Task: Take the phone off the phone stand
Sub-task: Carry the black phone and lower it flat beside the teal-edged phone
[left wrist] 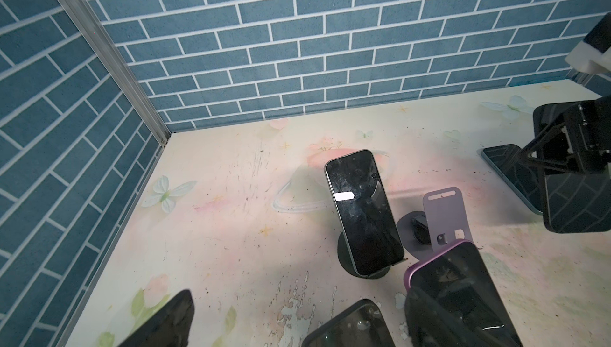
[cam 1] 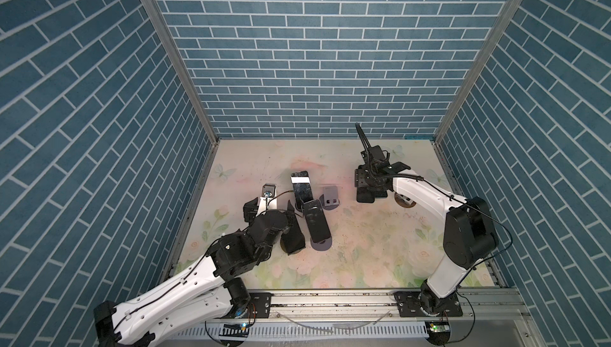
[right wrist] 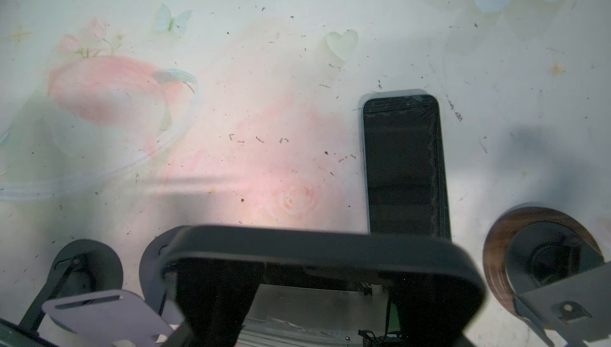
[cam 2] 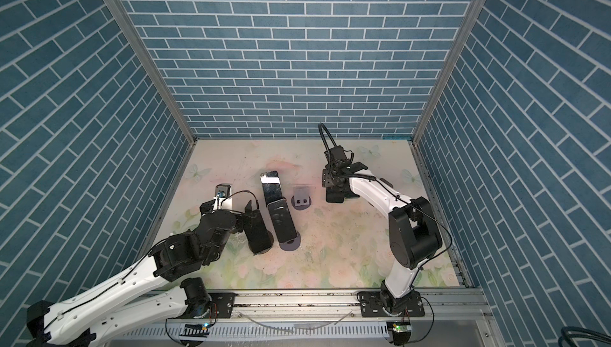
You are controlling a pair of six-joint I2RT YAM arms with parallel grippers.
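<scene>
Black slab phone (right wrist: pixel 317 252) is pinched in the right gripper (right wrist: pixel 317 292) at lower centre, judged lifted off the round wood-rimmed stand (right wrist: pixel 542 256) at lower right; left gripper (cam 1: pixel 271 209) is spread wide.

Floral table (cam 1: pixel 370 256); centre of frame: round-based stands (cam 1: pixel 321 246), empty lilac stand (cam 1: pixel 330 196); right: flat phone (right wrist: pixel 405 163), wood-based stand (cam 1: pixel 405 203).

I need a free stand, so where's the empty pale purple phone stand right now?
In both top views the empty pale purple phone stand sits near mid-table, just right of the glossy black phone with the white glare.
</scene>
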